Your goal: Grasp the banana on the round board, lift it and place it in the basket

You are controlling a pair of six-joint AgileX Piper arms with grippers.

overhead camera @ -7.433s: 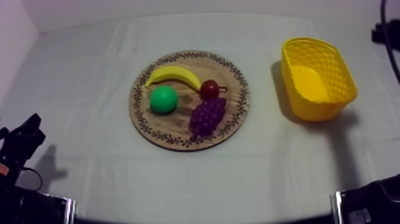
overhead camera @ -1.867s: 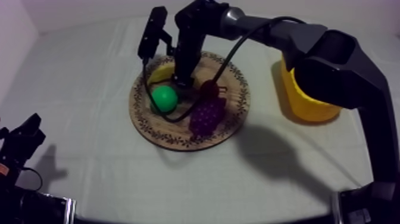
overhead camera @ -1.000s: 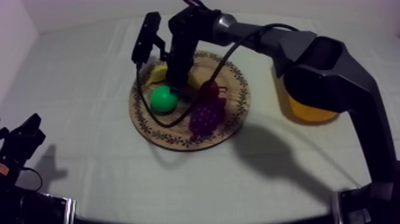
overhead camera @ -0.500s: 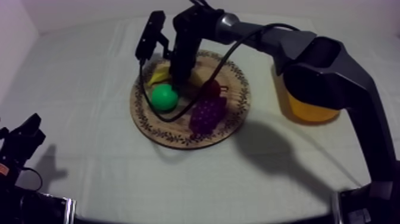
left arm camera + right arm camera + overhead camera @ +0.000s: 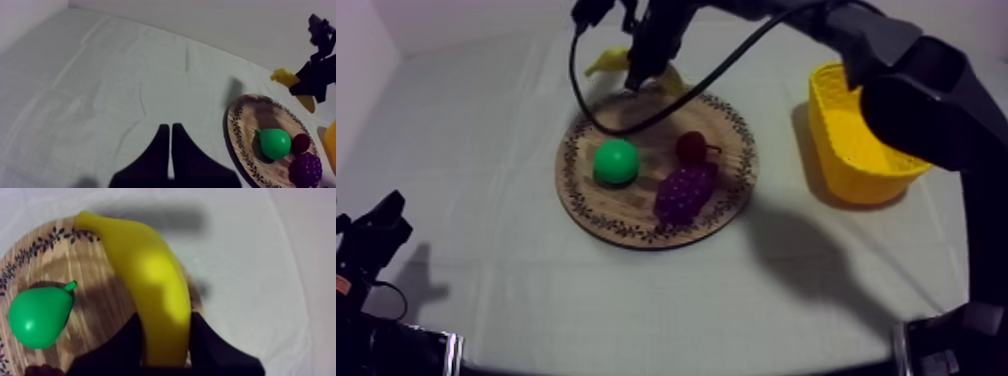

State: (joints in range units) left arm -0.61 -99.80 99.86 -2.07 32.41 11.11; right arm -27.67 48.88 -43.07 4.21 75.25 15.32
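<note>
The yellow banana (image 5: 609,62) hangs in the air above the far rim of the round wooden board (image 5: 627,232), and my right gripper (image 5: 641,70) is shut on its middle. In the right wrist view the banana (image 5: 155,283) runs between the two black fingers (image 5: 125,345) of that gripper (image 5: 165,317), over the board's edge (image 5: 100,303). The yellow basket (image 5: 866,135) stands at the right side of the table. My left gripper (image 5: 378,228) rests low at the left, its fingers together as a narrow wedge (image 5: 171,131) over bare cloth.
A green pear (image 5: 616,162), a small red fruit (image 5: 689,148) and a bunch of purple grapes (image 5: 684,192) lie on the board. The right arm spans from the upper middle over the basket to the right edge. Open cloth lies in front of the board.
The right gripper has risen and moved toward the far side with the banana, lifting it off the board. The left arm has not moved.
</note>
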